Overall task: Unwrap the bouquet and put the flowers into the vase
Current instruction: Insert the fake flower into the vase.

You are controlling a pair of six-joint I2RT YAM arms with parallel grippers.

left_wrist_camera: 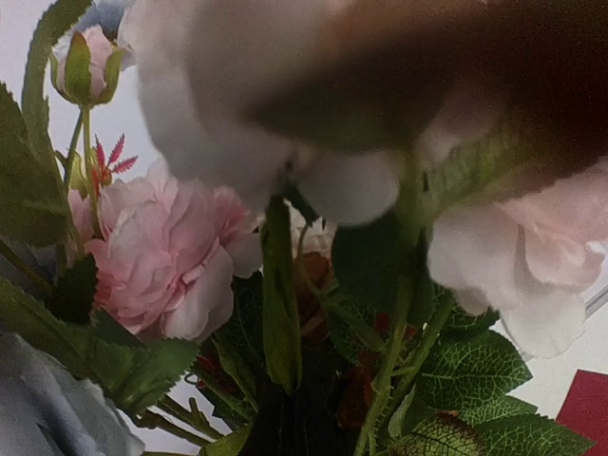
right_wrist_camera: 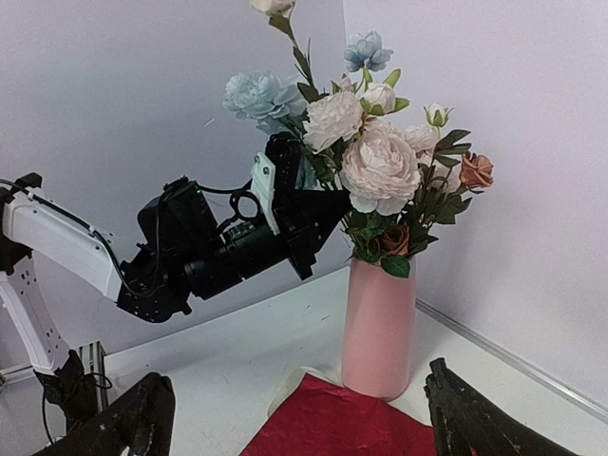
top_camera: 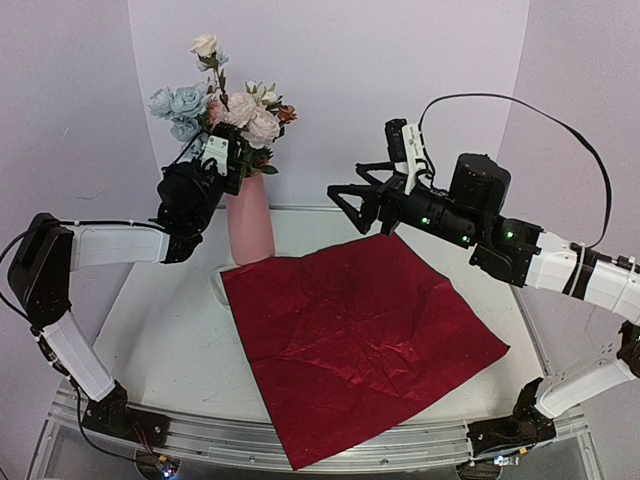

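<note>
The left gripper (right_wrist_camera: 326,211) is sitting closed, its tips buried in the leaves just above the vase's mouth; whether a stem is pinched there cannot be told. The flowers (top_camera: 240,108) are standing upright in the plain salmon-pink vase (top_camera: 250,222) at the far side of the table (top_camera: 165,345). The right gripper (top_camera: 350,207) is hanging with jaws spread wide, holding nothing, over the far edge of the dark red wrapping paper (top_camera: 360,340), which is lying flat and creased just beside the vase's foot.
</note>
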